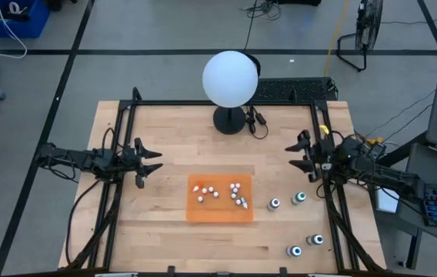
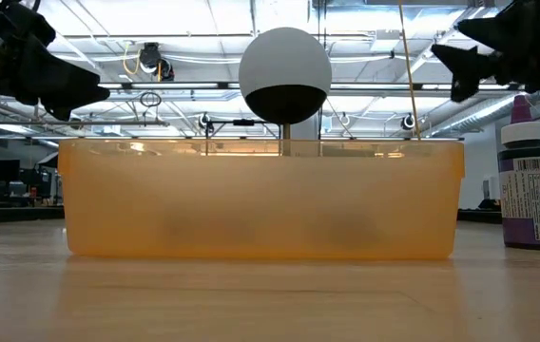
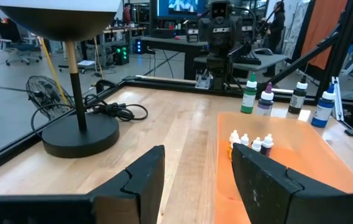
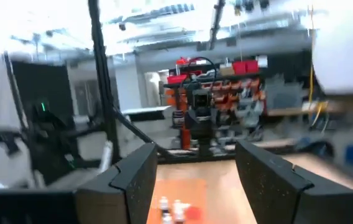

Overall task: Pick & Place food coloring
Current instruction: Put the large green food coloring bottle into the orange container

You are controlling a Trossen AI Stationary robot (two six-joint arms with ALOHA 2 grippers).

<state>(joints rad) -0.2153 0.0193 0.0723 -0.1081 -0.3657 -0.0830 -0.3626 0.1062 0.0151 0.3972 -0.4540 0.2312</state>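
High view: small whitish food coloring bottles [image 1: 220, 193] scattered in orange tray [image 1: 195, 211] at table centre, most upright, a couple tipped over. Four larger dark bottles [image 1: 298, 198] upright on wood right of tray, caps up. Left gripper [image 1: 151, 161] left of tray, fingers apart, empty. Right gripper [image 1: 295, 155] near globe lamp [image 1: 230, 78], fingers apart, empty.

Low view: purple-labelled bottle [image 2: 530, 182] upright beside tray wall [image 2: 260, 199].

Left wrist view: four tall bottles [image 3: 249, 94] upright beyond tray; small ones [image 3: 251, 142] standing, tips up.

Right wrist view: small bottles [image 4: 171, 210] between spread fingers, blurred.

Orange tray [image 2: 260, 199] front, globe lamp [image 2: 285, 74] behind, dark bottle [image 2: 530, 180] right
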